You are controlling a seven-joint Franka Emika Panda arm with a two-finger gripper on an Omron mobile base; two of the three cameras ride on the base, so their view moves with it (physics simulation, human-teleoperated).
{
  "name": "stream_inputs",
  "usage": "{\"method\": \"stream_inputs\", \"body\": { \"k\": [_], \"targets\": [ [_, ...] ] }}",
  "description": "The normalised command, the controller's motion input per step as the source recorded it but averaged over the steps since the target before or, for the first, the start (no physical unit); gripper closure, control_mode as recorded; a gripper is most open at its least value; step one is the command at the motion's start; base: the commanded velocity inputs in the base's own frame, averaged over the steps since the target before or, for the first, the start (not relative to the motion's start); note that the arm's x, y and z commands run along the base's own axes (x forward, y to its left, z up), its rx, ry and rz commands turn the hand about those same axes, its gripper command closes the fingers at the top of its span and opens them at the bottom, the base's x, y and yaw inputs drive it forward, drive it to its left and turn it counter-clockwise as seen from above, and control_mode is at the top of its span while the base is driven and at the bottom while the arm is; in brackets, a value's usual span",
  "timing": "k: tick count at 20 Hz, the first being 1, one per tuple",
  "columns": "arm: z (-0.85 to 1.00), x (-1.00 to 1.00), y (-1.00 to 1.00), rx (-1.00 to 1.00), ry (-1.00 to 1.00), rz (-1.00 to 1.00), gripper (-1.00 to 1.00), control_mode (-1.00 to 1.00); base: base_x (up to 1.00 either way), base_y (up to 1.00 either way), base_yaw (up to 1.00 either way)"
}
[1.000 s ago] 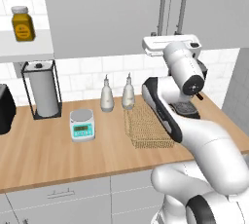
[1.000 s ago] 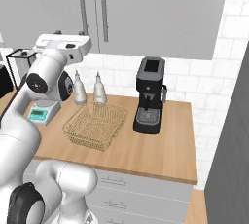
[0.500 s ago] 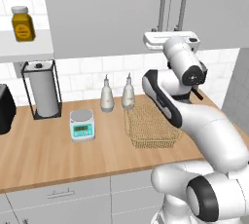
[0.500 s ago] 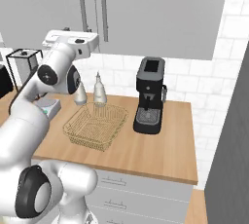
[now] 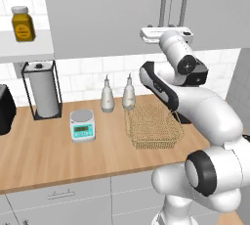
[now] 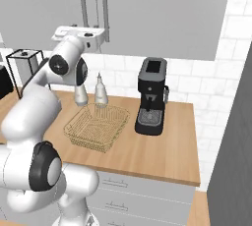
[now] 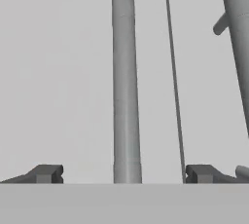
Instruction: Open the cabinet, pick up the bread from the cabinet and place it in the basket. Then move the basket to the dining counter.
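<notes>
The gripper (image 7: 124,173) is spread wide and holds nothing, its fingertips (image 7: 44,173) on either side of the left door's handle (image 7: 125,82) on the closed cabinet (image 5: 117,9). Below, the basket (image 5: 152,125) sits on the tabletop (image 5: 44,148), between two bottles (image 5: 117,94) and a coffee machine (image 6: 150,103).

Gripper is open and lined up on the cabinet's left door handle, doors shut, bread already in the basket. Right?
Not quite. In the right base view the basket holds nothing; no bread is in it. The rest stands: in the hand view the gripper is open astride the left handle, and the cabinet doors are shut.
</notes>
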Motion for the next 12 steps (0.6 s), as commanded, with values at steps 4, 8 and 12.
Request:
{"method": "stream_inputs", "body": {
  "k": [4,8,12],
  "targets": [
    [0.0,0.37,0.0,0.0,0.0,0.0,-1.0,-1.0,0.0,0.0,0.0],
    [0.0,0.34,0.01,0.0,0.0,0.0,-1.0,-1.0,0.0,0.0,0.0],
    [0.0,0.01,0.0,0.0,0.0,0.0,1.0,-1.0,0.0,0.0,0.0]
  ]
}}
